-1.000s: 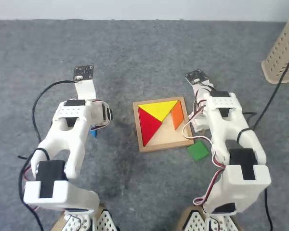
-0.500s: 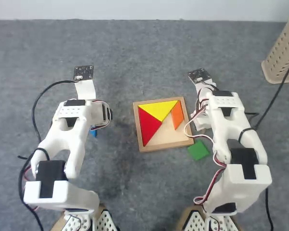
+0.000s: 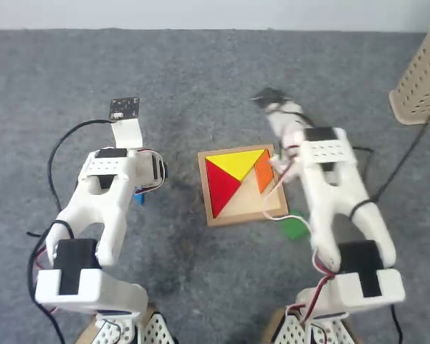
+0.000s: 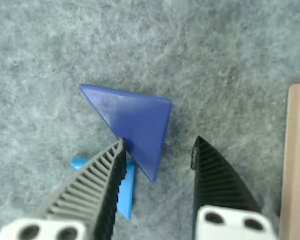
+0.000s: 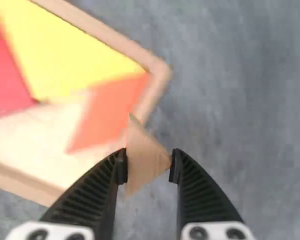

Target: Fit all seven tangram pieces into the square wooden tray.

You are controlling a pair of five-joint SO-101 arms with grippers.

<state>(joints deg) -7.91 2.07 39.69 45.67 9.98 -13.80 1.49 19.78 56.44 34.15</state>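
The right hand is clenched on a small tan triangle, pinched by its edges between the two fingers. It hangs over the rim of the square wooden tray, just beside the orange piece. Further in lie the yellow triangle and the red triangle. Pale bare floor shows in the tray on the near side of them.

The left hand is released. Its fingers straddle one corner of a dark blue triangle that lies flat on the grey surface, partly over a light blue piece. A green piece sits on the surface just outside the tray, by its near corner.

By my reading, the fourth piece is being carried in, with three more left outside. The next move likely calls for shifting the tan triangle over the bare floor and turning it until its edges match the gap. Then it can be lowered flat before the fingers let go.
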